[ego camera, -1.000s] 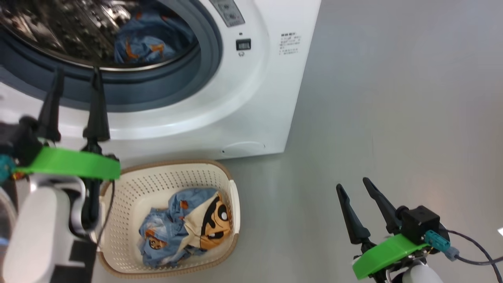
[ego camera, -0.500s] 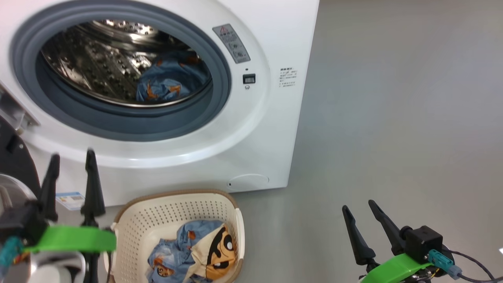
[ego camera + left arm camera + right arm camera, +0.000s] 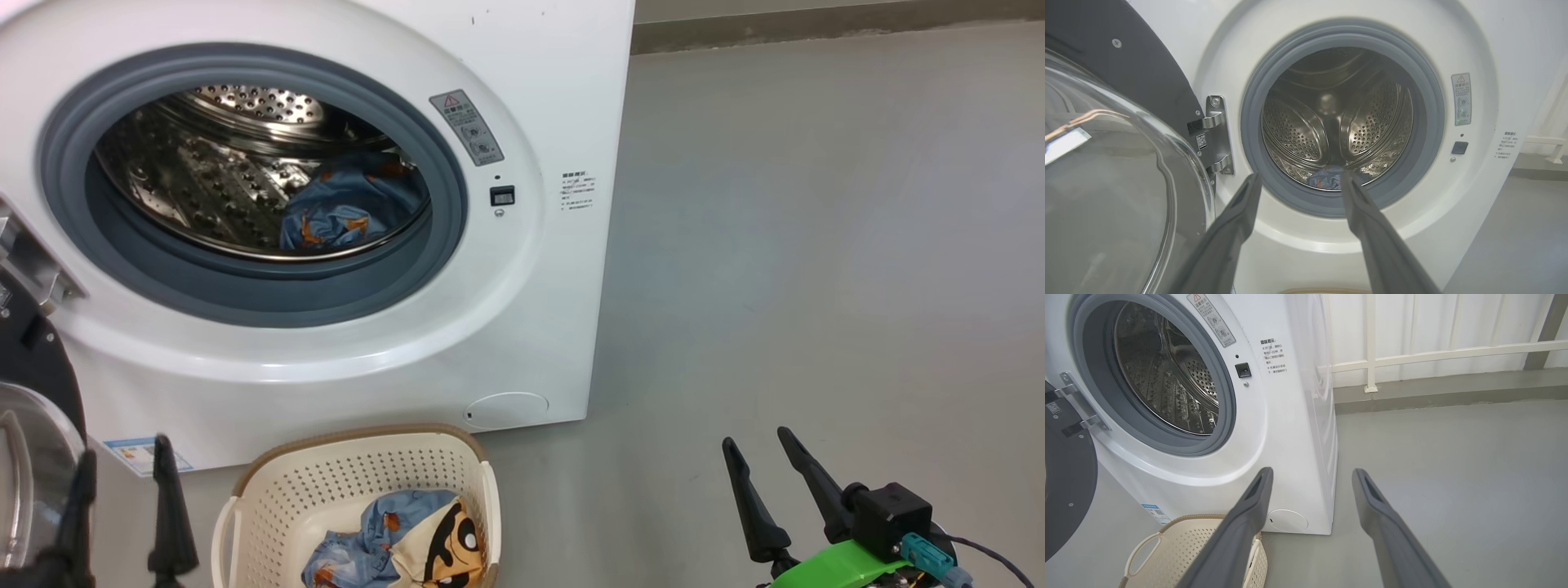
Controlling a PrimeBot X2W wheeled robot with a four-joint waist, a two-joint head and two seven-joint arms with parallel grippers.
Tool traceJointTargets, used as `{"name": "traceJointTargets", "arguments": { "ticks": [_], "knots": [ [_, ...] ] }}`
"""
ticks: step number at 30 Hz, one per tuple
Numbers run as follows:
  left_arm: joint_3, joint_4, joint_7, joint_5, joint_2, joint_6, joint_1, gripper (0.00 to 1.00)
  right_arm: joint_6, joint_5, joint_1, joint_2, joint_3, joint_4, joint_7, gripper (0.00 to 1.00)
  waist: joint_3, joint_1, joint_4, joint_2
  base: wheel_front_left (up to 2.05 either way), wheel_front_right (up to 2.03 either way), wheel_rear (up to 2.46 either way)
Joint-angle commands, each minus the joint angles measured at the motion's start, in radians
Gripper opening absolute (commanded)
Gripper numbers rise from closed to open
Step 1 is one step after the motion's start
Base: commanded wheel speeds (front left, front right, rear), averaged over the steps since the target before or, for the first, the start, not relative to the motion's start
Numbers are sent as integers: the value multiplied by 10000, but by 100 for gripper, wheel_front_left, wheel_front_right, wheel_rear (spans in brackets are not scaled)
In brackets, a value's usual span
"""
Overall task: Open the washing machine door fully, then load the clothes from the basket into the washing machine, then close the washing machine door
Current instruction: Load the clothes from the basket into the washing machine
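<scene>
Some clothes lay crumpled in the basket on the floor before the washing machine; another blue piece sat in the drum. Being soft, light and floppy, they would probably bunch up, so a raised fold near the cream panel seemed the best place to pinch. The left fingers and right fingers were spread apart and held nothing.

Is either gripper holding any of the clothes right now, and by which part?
Nothing is held. The left gripper and right gripper are both open and empty. Some clothes lie in the washing machine, the rest in the basket.
</scene>
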Motion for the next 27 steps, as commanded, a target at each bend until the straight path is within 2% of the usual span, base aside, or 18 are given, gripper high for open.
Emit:
{"name": "traceJointTargets", "arguments": {
  "ticks": [1, 11, 27],
  "knots": [
    [353, -336, -53, 162, 74, -4, 31, 100, 16, -123, -23, 7, 188, -284, -48, 100, -21, 0, -49, 0, 0, 0, 0],
    [179, -365, -53, 564, -79, -113, 1078, 100, 16, -274, 147, 7, -5, -546, -48, 100, -157, 0, -188, 0, 0, 0, 0],
    [-183, -159, -53, 269, -110, 151, 1260, 100, 16, -724, 93, 7, -59, -1137, -48, 100, 32, 0, -173, 0, 0, 0, 0]
  ]
}}
